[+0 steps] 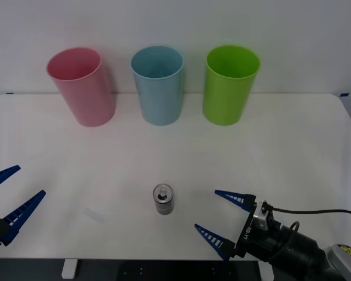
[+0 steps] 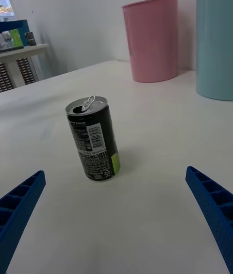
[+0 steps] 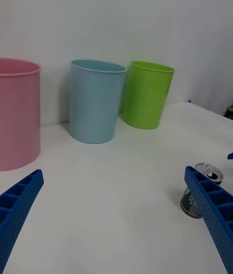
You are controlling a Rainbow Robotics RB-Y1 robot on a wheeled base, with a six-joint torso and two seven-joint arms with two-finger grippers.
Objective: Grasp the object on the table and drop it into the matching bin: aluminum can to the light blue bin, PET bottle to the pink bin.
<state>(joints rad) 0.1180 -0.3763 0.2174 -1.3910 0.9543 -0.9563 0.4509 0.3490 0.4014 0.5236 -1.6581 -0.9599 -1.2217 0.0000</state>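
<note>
Can (image 1: 163, 199): upright, long axis vertical, near the table's (image 1: 292, 152) front edge, about midway along it. Your right gripper (image 1: 220, 216), jaws spread and empty, sits just beside it and faces it. Left gripper (image 1: 10, 196), also spread and empty, waits well apart at the front-left corner.
</note>
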